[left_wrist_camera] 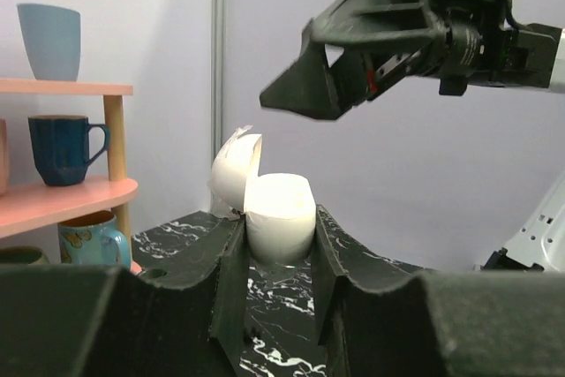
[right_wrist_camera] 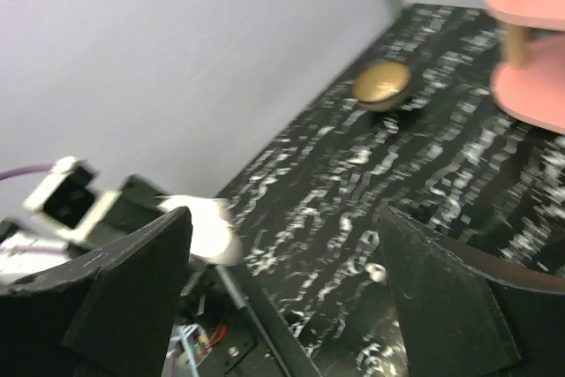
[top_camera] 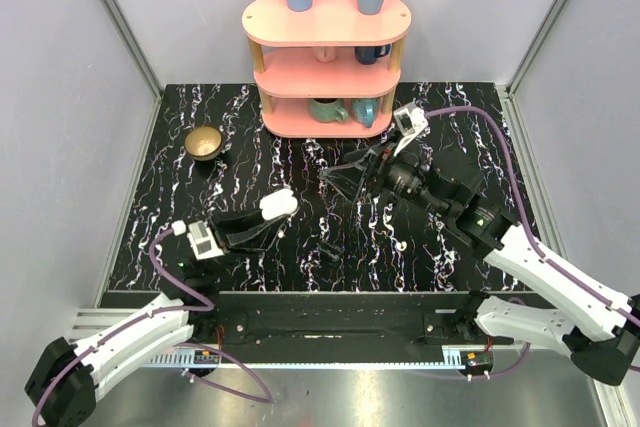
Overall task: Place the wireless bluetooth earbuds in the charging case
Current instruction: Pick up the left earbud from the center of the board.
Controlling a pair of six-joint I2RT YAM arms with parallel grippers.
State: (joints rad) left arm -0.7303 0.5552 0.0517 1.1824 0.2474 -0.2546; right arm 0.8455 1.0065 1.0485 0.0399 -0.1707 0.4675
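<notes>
Left of centre in the overhead view, the left arm's black two-finger gripper (top_camera: 270, 215) is clenched on the small smooth white oval charging case (top_camera: 279, 204). Its wrist camera shows the lid hinged open and the lower part sunk between the fingers. The right arm's black gripper (top_camera: 342, 179) hangs just right of it, jaws spread wide. Its own view is smeared with blur. One tiny glossy white earbud (right_wrist_camera: 377, 273) seems to lie on the black marble tabletop (top_camera: 310, 262), lower centre there. The second I can't pick out among the white veins.
</notes>
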